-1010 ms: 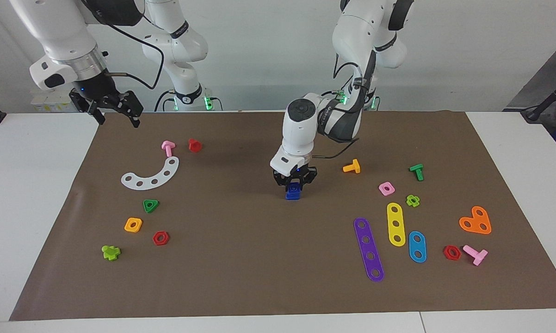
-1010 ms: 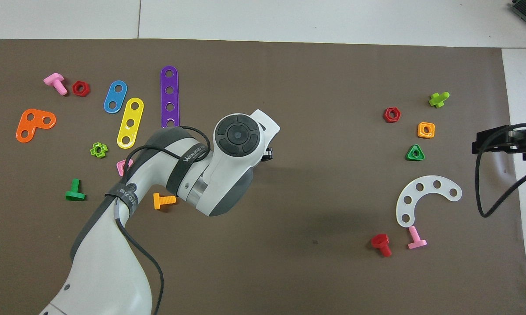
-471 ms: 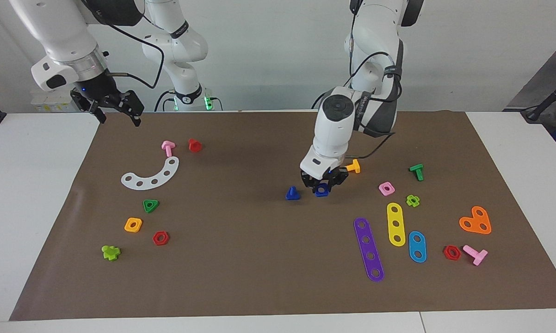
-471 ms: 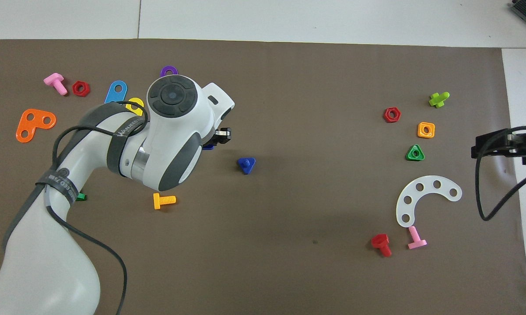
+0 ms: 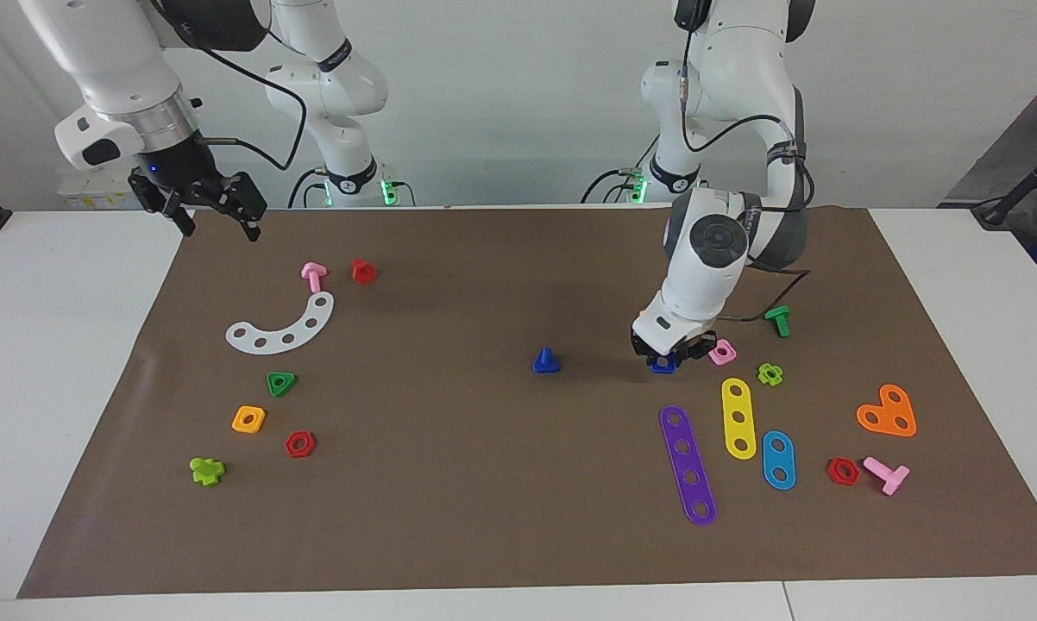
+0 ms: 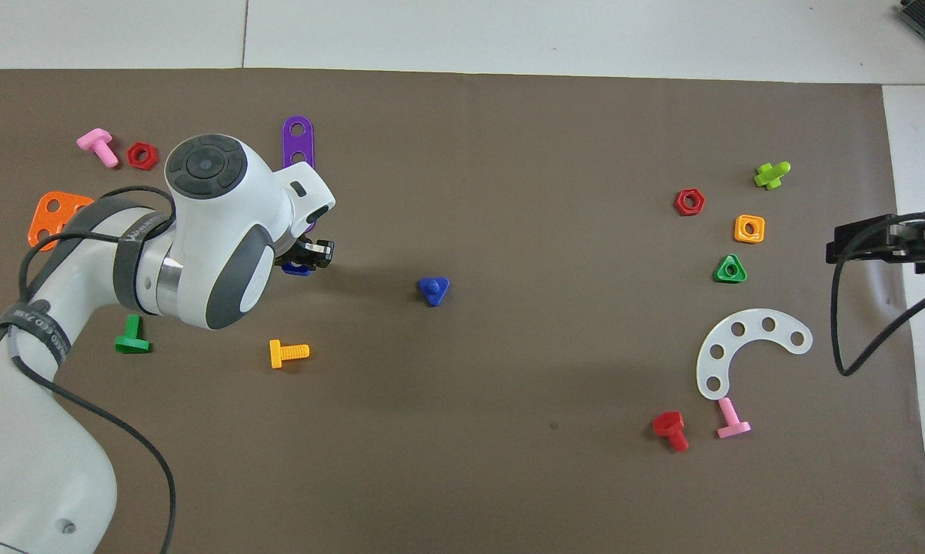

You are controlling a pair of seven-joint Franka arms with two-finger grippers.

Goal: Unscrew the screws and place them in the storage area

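Two dark-blue plastic pieces, now apart: triangular-headed toy bolt (image 5: 546, 361) at mat centre, stem up; holed nut (image 5: 663, 365) clamped in left gripper (image 5: 669, 357), low beside the pink square nut (image 5: 722, 352). Bolt lies toward the right arm's end from that gripper. Right gripper (image 5: 216, 214), fingers spread, waits over the mat's edge.

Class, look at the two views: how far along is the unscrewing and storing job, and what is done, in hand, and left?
Done: the blue bolt stands alone mid-mat, its nut off. In hand: the left end effector holds the blue nut low beside the pink nut, near the purple strip. Left: releasing the nut and storing the bolt. The right end effector waits, open, at the mat's edge.
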